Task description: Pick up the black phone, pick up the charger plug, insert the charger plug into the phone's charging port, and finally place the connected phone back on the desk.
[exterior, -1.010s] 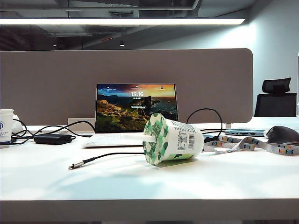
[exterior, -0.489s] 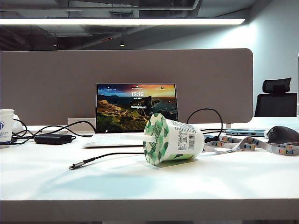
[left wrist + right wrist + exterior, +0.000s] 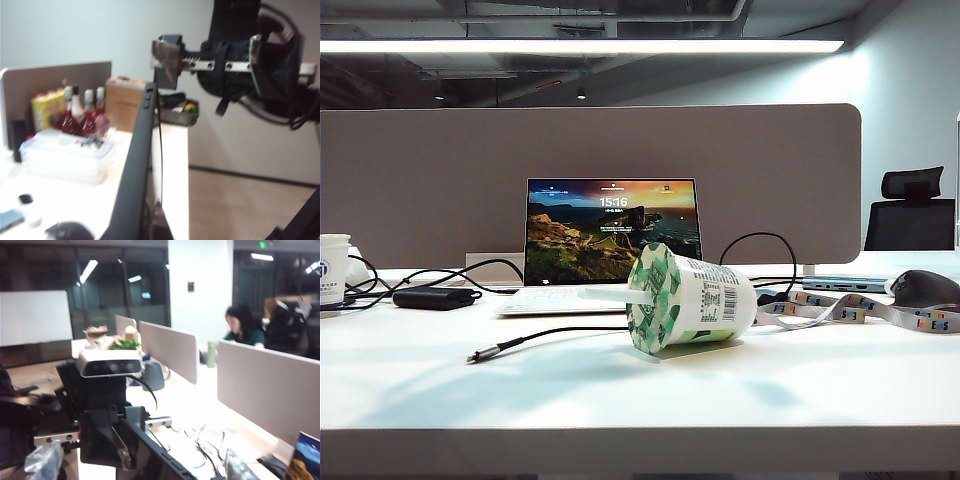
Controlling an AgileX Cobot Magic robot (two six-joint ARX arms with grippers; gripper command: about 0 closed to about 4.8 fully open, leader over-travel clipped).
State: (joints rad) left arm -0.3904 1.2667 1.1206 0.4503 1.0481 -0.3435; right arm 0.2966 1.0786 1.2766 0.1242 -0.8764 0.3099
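Only the first step looks done: the black phone [image 3: 134, 175] is off the tabletop [image 3: 800, 385], seen edge-on in the left wrist view as a thin dark slab with its side buttons showing, and the left hand [image 3: 120, 442] appears clamped tight on its lower end. The right hand [image 3: 212, 57] hangs in the air just past the phone's far end with its jaws spread wide and nothing between them. Neither arm shows in the exterior view. The charger plug [image 3: 475, 356] lies untouched toward the front-left part of the tabletop, its thin black cable trailing back toward the middle. So, as I judge it, fetching the plug, seating it in the charging port and laying the connected phone down have not yet been done; the port itself cannot be made out in any view. As for containers, a green-patterned yoghurt cup [image 3: 692, 298] lies on its side at the middle of the tabletop in front of the laptop [image 3: 610, 232], foil lid on and a straw poking out, its contents hidden. A white mug [image 3: 332, 268] stands upright at the left edge, and its inside cannot be seen
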